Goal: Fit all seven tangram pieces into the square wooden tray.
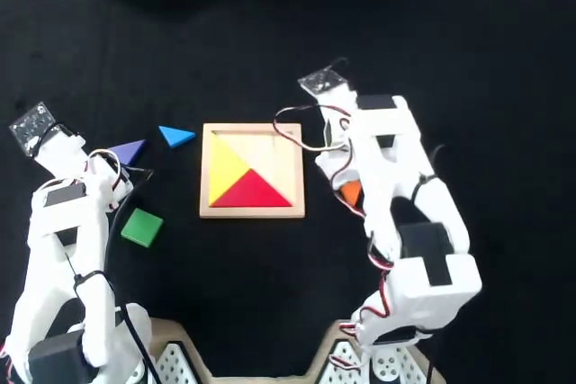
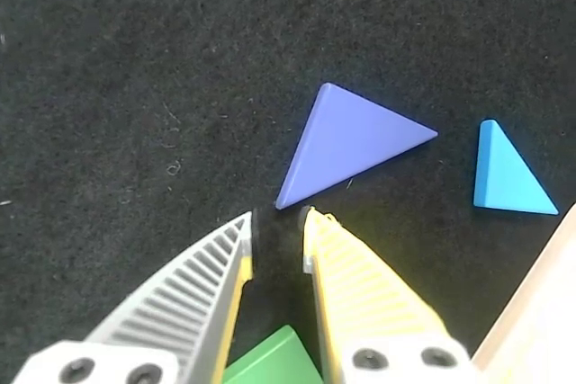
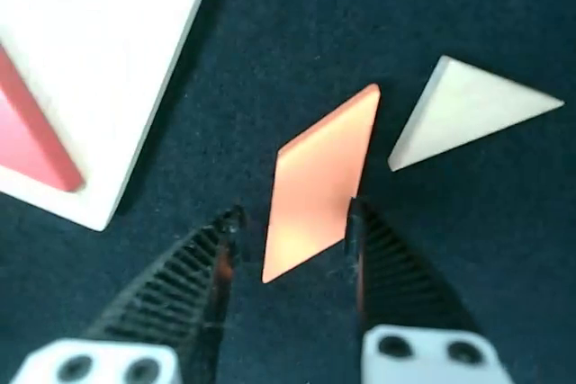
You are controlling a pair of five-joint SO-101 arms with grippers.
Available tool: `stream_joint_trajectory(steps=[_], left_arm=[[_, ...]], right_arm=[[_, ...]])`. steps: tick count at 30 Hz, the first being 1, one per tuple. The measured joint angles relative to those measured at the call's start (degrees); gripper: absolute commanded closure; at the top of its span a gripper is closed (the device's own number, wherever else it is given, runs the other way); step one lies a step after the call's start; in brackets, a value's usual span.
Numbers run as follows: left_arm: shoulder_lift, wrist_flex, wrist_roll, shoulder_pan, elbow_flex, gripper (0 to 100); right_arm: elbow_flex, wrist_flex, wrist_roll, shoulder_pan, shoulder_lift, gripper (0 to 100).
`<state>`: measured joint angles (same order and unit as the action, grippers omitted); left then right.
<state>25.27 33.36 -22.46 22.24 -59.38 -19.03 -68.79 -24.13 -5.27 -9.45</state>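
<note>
Tray [image 1: 252, 214] held only two of seven pieces [image 1: 256, 191]; right gripper [image 3: 292, 218] straddled the orange parallelogram [image 3: 319, 182] wide, left gripper [image 2: 279, 219] narrow, empty.

One yellow triangle [image 1: 225, 166]; one red triangle [image 1: 255, 192]; one purple triangle [image 2: 346, 141]; one blue triangle [image 2: 504, 177]; one white triangle [image 3: 463, 110]; one green square [image 1: 142, 227]; one orange parallelogram [image 3: 317, 182]; one wooden tray [image 1: 252, 214].

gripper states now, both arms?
Left gripper: slightly open, empty, tips by the purple triangle.
Right gripper: open, straddling the orange parallelogram, not clamped.
</note>
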Motion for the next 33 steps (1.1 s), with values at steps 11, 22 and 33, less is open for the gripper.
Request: stream_joint_trajectory(steps=[11, 22, 33], left_arm=[[0.0, 0.0, 0.0, 0.0, 0.0, 89], [0.0, 0.0, 0.0, 0.0, 0.0, 89], [0.0, 0.0, 0.0, 0.0, 0.0, 89]], right_arm=[[-1.41, 1.76, 0.09, -0.18, -1.85, 81.4], [-2.73, 1.14, 0.09, -1.23, 4.84, 81.4], [-5.98, 6.51, 0.09, -3.08, 1.49, 81.2]])
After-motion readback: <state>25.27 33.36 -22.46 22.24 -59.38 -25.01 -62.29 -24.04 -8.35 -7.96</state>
